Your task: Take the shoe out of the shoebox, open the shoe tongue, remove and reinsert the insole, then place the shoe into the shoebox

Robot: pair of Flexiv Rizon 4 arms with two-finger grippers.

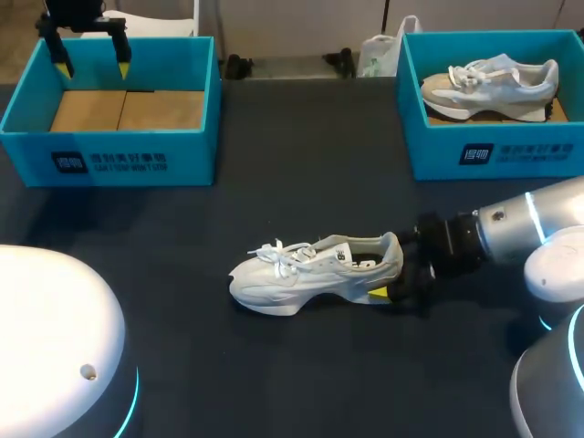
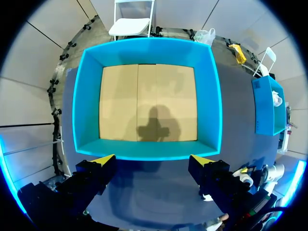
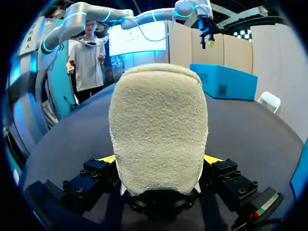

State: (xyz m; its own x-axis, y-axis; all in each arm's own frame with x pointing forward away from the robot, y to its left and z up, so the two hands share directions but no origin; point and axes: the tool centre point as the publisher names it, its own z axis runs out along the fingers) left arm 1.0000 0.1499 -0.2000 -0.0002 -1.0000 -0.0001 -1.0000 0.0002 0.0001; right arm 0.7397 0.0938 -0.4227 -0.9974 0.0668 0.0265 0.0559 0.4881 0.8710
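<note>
A pale grey-white shoe (image 1: 315,274) lies on its sole in the middle of the dark table, toe to the left. My right gripper (image 1: 394,276) is at its heel (image 3: 159,130), open, with one yellow-tipped finger on each side of the heel. My left gripper (image 1: 93,66) hangs open and empty above the near wall of the teal shoebox (image 1: 109,155) at the back left. In the left wrist view that shoebox (image 2: 86,96) shows only a bare cardboard floor, ahead of the left gripper (image 2: 151,161).
A second teal shoebox (image 1: 493,155) stands at the back right with another pale shoe (image 1: 488,87) inside. Dark table lies bare between the two boxes and in front of the shoe.
</note>
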